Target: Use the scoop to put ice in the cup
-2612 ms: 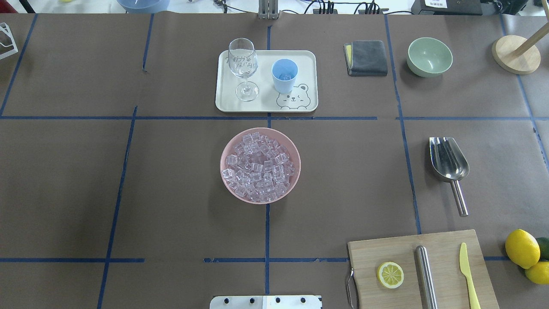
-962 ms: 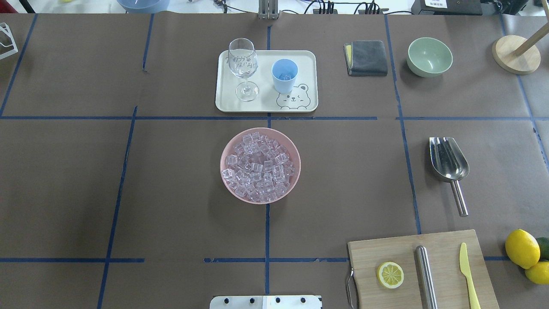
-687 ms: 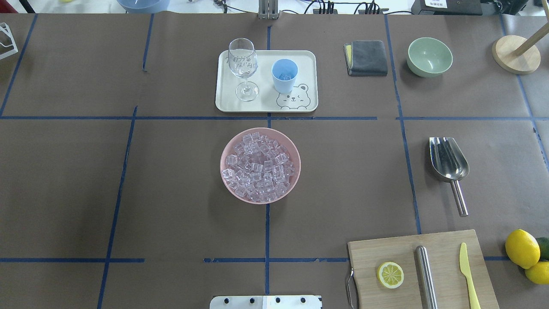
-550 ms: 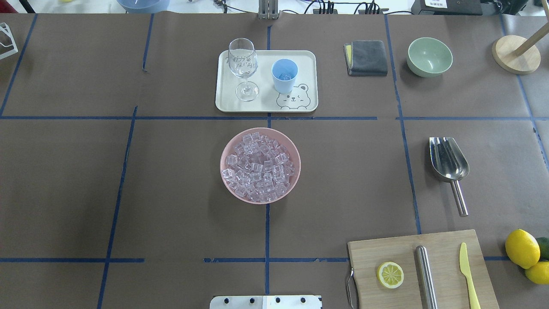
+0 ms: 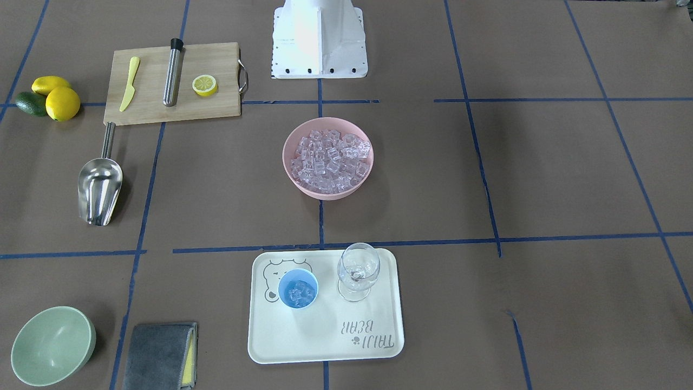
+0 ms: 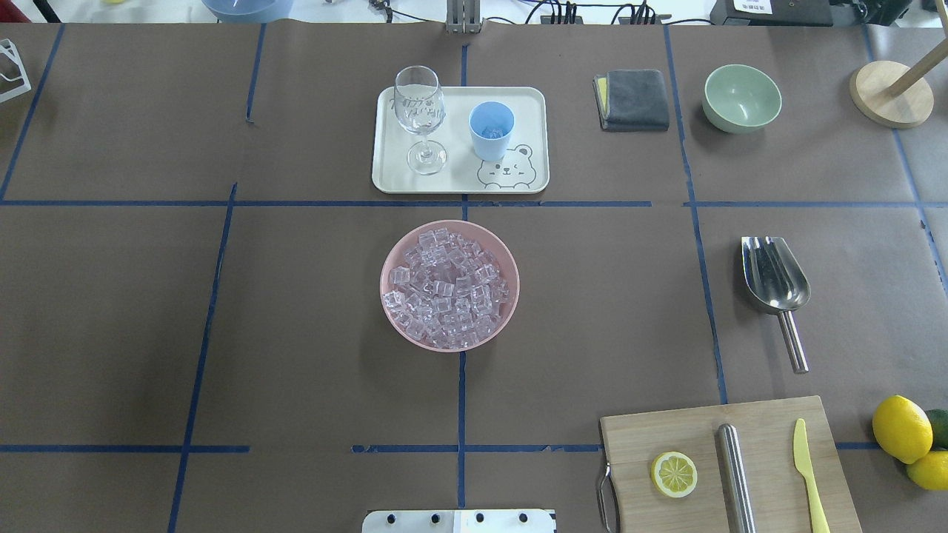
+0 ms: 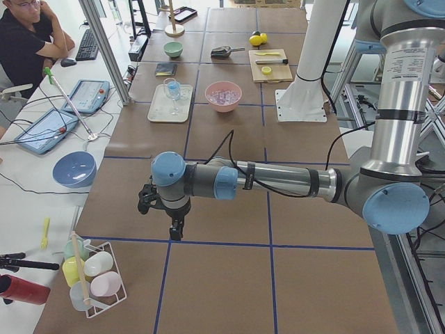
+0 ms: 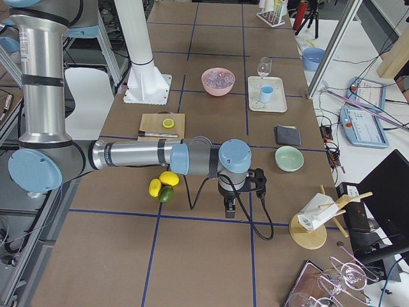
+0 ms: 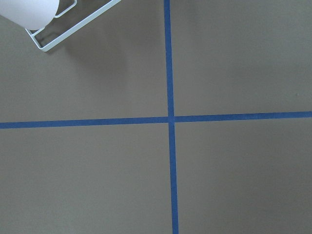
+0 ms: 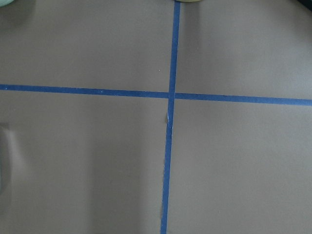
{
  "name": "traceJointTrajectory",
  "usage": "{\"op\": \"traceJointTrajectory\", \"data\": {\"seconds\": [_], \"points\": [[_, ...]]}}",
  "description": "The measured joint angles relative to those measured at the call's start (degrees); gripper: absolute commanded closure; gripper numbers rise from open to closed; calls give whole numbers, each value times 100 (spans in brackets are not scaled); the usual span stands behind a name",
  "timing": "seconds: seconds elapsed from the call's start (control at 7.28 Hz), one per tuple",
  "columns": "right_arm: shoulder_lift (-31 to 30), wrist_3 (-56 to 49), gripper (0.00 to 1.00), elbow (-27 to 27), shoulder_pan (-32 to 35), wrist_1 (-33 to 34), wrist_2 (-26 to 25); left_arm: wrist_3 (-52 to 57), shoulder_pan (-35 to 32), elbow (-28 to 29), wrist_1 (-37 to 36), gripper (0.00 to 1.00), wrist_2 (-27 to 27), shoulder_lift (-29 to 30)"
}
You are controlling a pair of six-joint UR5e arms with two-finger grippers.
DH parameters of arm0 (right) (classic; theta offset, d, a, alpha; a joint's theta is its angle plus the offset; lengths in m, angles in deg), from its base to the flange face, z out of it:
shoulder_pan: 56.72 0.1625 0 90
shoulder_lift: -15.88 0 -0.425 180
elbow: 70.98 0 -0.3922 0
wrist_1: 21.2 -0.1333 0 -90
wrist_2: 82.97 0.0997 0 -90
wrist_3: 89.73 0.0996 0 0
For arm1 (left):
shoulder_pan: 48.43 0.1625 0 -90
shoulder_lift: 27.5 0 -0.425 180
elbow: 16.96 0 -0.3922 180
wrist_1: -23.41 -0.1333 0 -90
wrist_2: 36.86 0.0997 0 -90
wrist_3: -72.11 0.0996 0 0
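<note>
Ice [image 6: 448, 285] fills a pink bowl [image 6: 390, 260] at the table's middle. The light-blue cup [image 6: 491, 129] stands on a white tray [image 6: 385, 178] behind it, with a few ice cubes [image 5: 299, 294] inside. The steel scoop [image 6: 776, 277] lies free on the table to the right, handle toward me. Neither gripper shows overhead. My left gripper [image 7: 176, 228] hangs over bare table at the far left end. My right gripper [image 8: 230, 208] hangs over bare table at the far right end. I cannot tell whether either is open or shut. The wrist views show mostly brown paper and blue tape.
A wine glass [image 6: 420, 111] stands on the tray left of the cup. A grey cloth [image 6: 633, 99], green bowl [image 6: 741, 97] and wooden stand [image 6: 891, 92] sit back right. A cutting board [image 6: 666, 429] with lemon slice, steel cylinder and yellow knife lies front right, lemons [image 6: 901, 428] beside it.
</note>
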Motion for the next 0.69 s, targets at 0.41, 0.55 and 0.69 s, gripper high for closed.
{"op": "traceJointTrajectory", "data": {"seconds": [0.41,0.55,0.69], "points": [[10,6,0,11,42,1,0,0,-1,-13,0,0,0,6],[7,13,0,19,46,5,0,0,0,-15,0,0,0,10],[5,24,0,13,49,5,0,0,-1,-15,0,0,-2,11]]}}
